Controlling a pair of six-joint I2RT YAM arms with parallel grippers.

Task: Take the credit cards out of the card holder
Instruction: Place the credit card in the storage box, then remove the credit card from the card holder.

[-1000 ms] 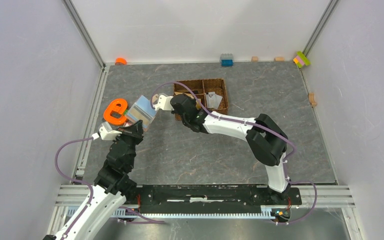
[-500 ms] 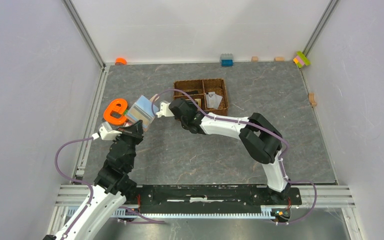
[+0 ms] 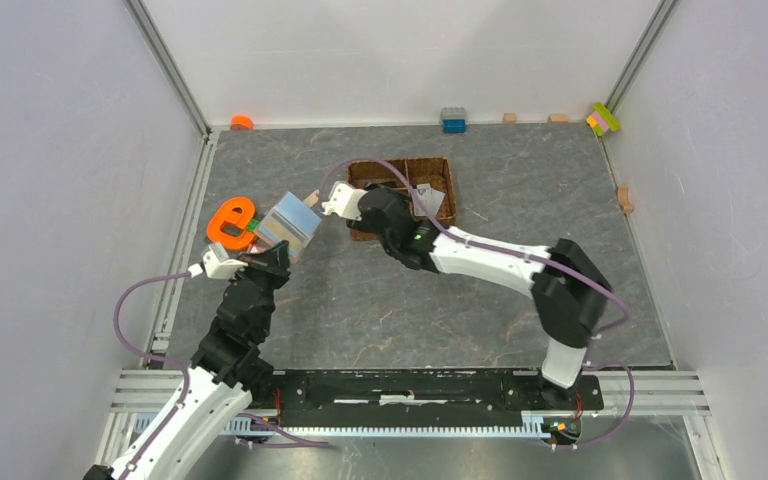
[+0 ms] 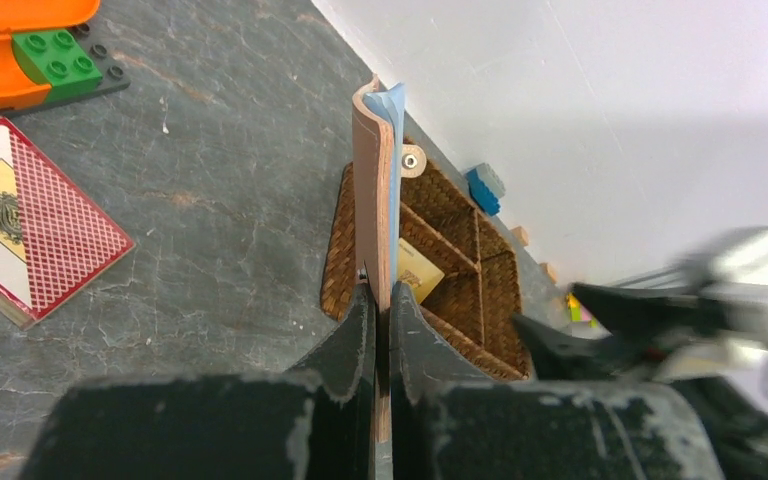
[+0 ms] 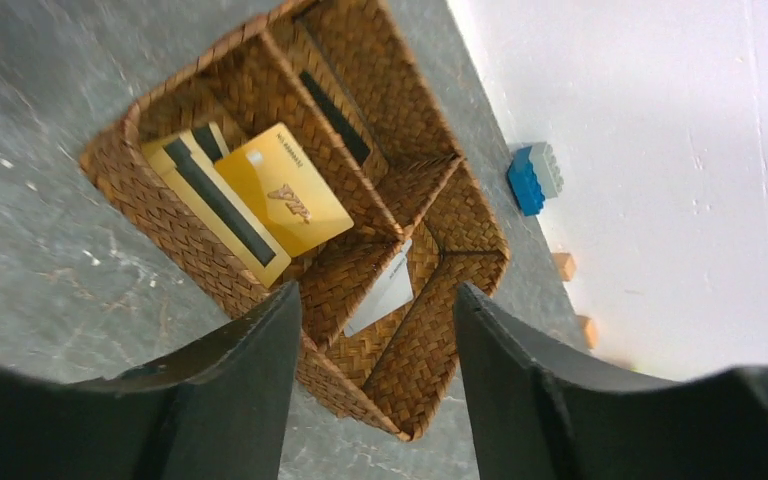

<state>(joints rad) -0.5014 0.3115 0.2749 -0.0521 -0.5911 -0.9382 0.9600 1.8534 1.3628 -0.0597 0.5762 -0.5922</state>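
Now the right arm reaches out straighter than 1 second ago, its elbow swung out to the right. The left arm and the card holder sit where they were, just left of the woven basket. The left gripper is clamped on the card holder's lower edge, holding it upright and edge-on above the table, with its snap tab sticking out toward the basket. The right gripper hangs over the basket's near corner, fingers parted and nothing between them.

The right wrist view shows what is in the basket:
- 2 gold credit cards overlapping in 1 compartment
- a dark card in the next compartment
- a pale card in a third compartment

The left wrist view shows a red playing-card box and a green brick on the table.
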